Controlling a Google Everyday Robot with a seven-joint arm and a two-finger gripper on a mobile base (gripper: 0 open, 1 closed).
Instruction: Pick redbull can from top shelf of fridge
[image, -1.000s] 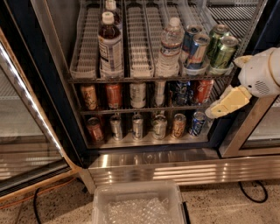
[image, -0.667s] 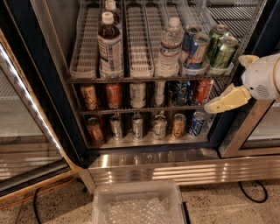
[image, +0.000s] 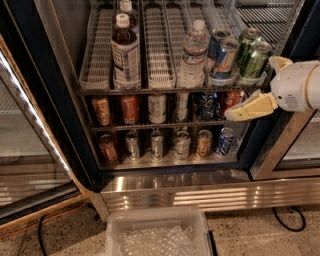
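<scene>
Two slim blue-and-silver redbull cans stand one behind the other in a right-hand lane of the top shelf (image: 160, 47): the front can (image: 226, 56) and the rear can (image: 216, 40). Two green cans (image: 254, 58) stand in the lane to their right. My gripper (image: 236, 113), cream-coloured on a white wrist (image: 295, 86), reaches in from the right. It is in front of the fridge (image: 60, 75), below the front redbull can and a little to its right, at the level of the second rack. It holds nothing that I can see.
A dark drink bottle (image: 126, 52) and a clear water bottle (image: 194, 54) stand in other lanes of the top shelf. Two lower racks hold several small cans (image: 156, 145). An open glass door (image: 30, 150) stands at the left. A clear plastic bin (image: 157, 232) sits on the floor below the ribbed steel base (image: 200, 192).
My gripper has risen a little and shifted slightly left, closer to the lane with the redbull cans. The cans and bottles have not moved.
</scene>
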